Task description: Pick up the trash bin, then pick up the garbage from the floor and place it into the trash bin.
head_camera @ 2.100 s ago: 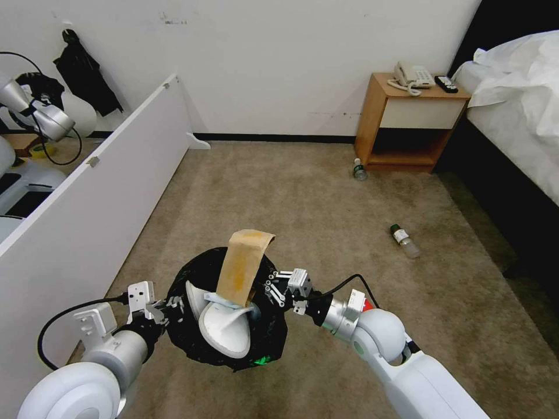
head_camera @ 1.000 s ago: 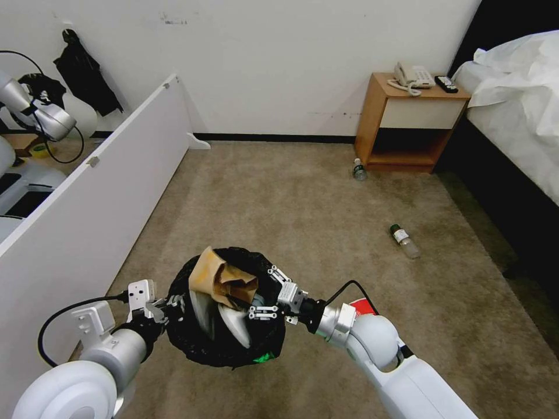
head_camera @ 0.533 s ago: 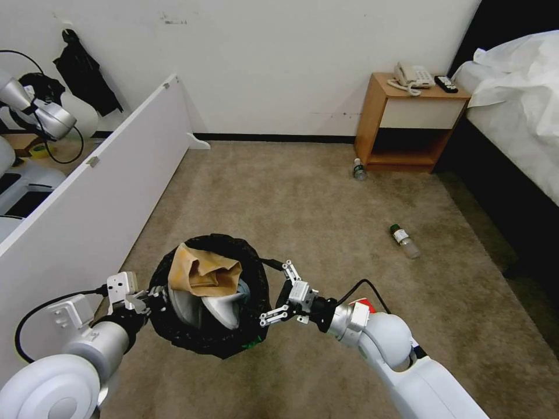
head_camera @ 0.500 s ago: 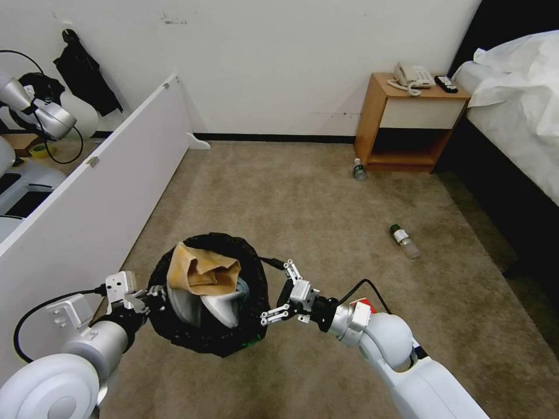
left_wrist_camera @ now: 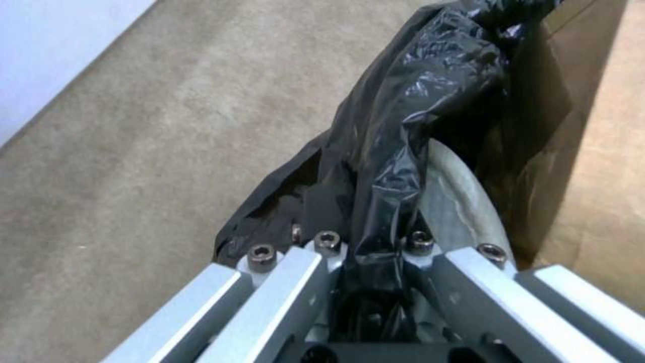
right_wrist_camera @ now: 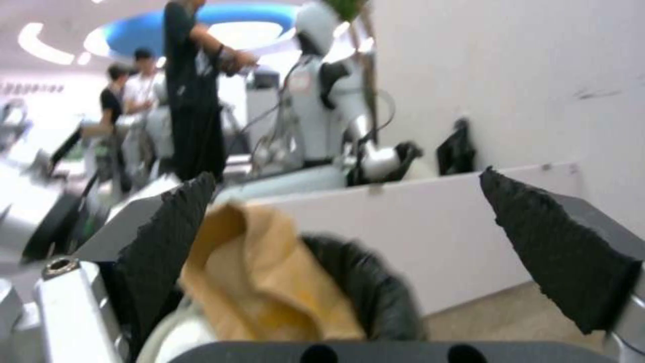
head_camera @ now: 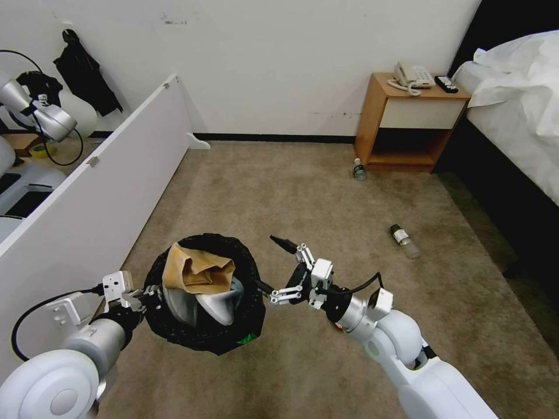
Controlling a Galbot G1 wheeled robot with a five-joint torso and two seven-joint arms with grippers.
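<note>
The trash bin [head_camera: 205,340], lined with a black bag, hangs above the floor [head_camera: 326,203]. My left gripper [head_camera: 147,295] is shut on its rim; the left wrist view shows the bag's plastic [left_wrist_camera: 403,126] pinched between the fingers [left_wrist_camera: 296,282]. A crumpled brown paper bag [head_camera: 195,270] and white slippers [head_camera: 212,307] sit in the bin. My right gripper [head_camera: 266,262] is open beside the bin, just right of its rim, holding nothing. Its wrist view shows both pads [right_wrist_camera: 168,237] spread wide before the paper bag [right_wrist_camera: 262,282]. Two clear bottles [head_camera: 404,240] [head_camera: 360,170] lie on the carpet.
A long white partition board [head_camera: 87,198] runs along the left. A wooden nightstand [head_camera: 407,122] stands against the back wall, with a bed [head_camera: 518,116] on the right. Open carpet lies between me and the bottles.
My right gripper pressed the brown paper bag down into the bin, then drew out to the right and upward, and has opened. The bin has shifted slightly left with the left arm.
</note>
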